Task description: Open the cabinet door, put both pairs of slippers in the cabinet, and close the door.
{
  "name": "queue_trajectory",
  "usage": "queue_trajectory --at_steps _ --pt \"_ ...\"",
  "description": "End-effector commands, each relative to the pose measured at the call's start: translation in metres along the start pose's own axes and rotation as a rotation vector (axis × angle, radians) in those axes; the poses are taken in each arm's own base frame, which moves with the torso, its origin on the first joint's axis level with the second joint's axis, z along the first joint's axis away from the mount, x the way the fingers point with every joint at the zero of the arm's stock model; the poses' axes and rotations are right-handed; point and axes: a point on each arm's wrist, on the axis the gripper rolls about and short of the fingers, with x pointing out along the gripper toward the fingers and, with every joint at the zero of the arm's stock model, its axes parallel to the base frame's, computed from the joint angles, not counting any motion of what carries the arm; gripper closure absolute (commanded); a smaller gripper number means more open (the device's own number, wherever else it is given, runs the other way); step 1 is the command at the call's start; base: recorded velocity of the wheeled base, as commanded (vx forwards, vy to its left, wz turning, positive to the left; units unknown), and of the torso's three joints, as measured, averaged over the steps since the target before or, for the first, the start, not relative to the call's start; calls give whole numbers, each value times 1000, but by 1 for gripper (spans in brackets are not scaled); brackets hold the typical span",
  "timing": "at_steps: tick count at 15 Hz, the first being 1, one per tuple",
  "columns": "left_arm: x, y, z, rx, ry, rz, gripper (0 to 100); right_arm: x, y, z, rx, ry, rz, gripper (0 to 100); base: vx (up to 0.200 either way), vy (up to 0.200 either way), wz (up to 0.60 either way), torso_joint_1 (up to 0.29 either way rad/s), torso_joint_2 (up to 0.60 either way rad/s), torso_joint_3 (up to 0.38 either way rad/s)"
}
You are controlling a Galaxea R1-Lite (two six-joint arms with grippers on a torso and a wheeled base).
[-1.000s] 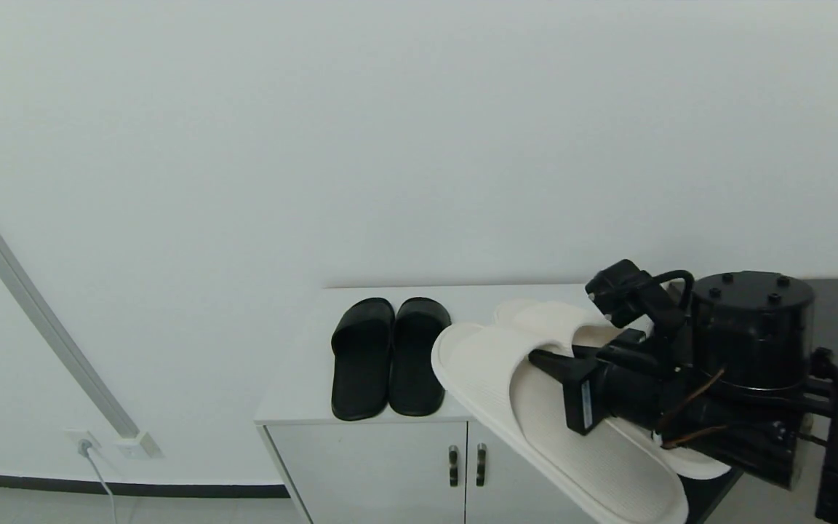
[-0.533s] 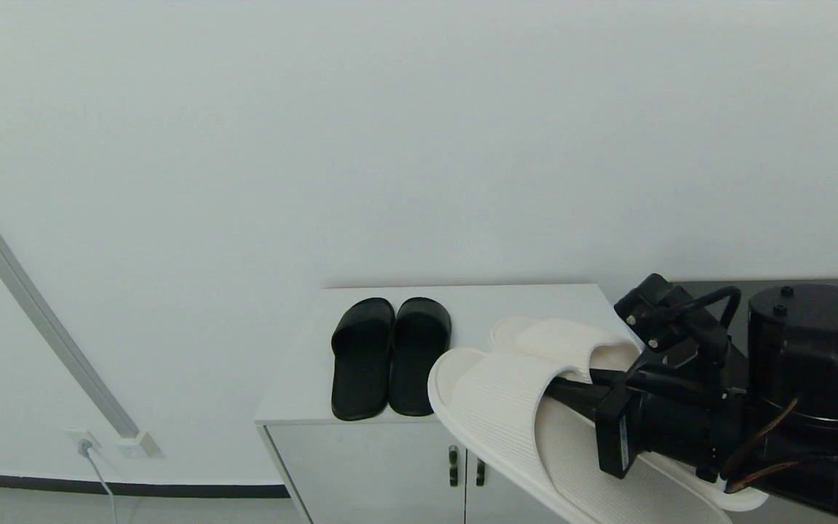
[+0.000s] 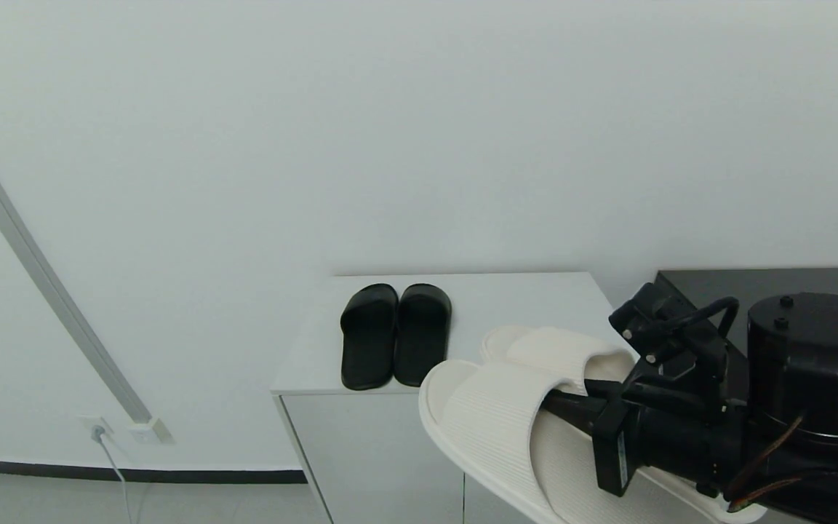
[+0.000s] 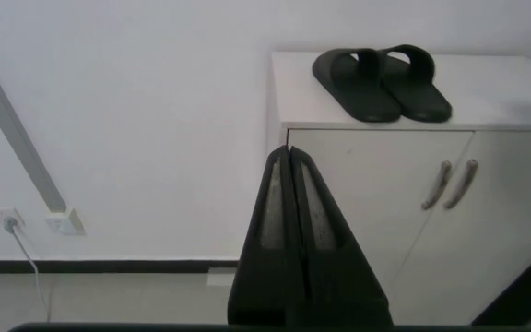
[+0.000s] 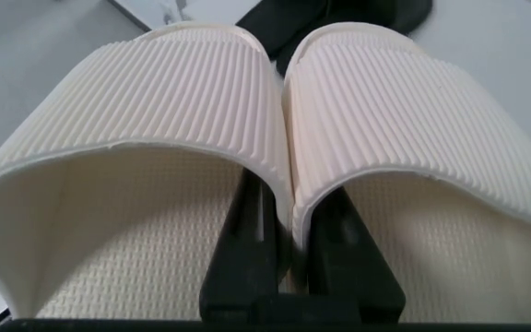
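A pair of black slippers [image 3: 395, 335] lies side by side on top of the white cabinet [image 3: 513, 298]. They also lie on the cabinet top in the left wrist view [image 4: 383, 83]. Both cabinet doors are closed, with two handles [image 4: 454, 184] at their meeting edge. My right gripper [image 3: 568, 404] is in front of the cabinet's right part. It is shut on the white slippers [image 3: 495, 418], its fingers [image 5: 252, 244] pinching the two inner walls together. The left gripper [image 4: 289, 157] is shut and holds nothing, low and to the left of the cabinet.
A black surface [image 3: 753, 280] adjoins the cabinet on the right. A grey slanted conduit [image 3: 41, 276] runs down the white wall to a socket with a cable [image 3: 99, 431]. There is bare floor [image 4: 109, 300] left of the cabinet.
The right gripper has pulled the white slippers back and to the right. The head camera has shifted too, so the cabinet now sits higher and further right.
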Motion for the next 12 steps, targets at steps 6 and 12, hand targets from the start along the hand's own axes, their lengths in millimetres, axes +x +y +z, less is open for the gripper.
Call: queue_trajectory --at_steps 6,12 --pt "0 0 0 0 0 1 100 2 -1 -5 1 17 -5 100 0 0 0 0 0 0" --pt "0 0 0 0 2 1 100 4 -7 -8 -12 34 -23 100 0 0 0 0 0 0"
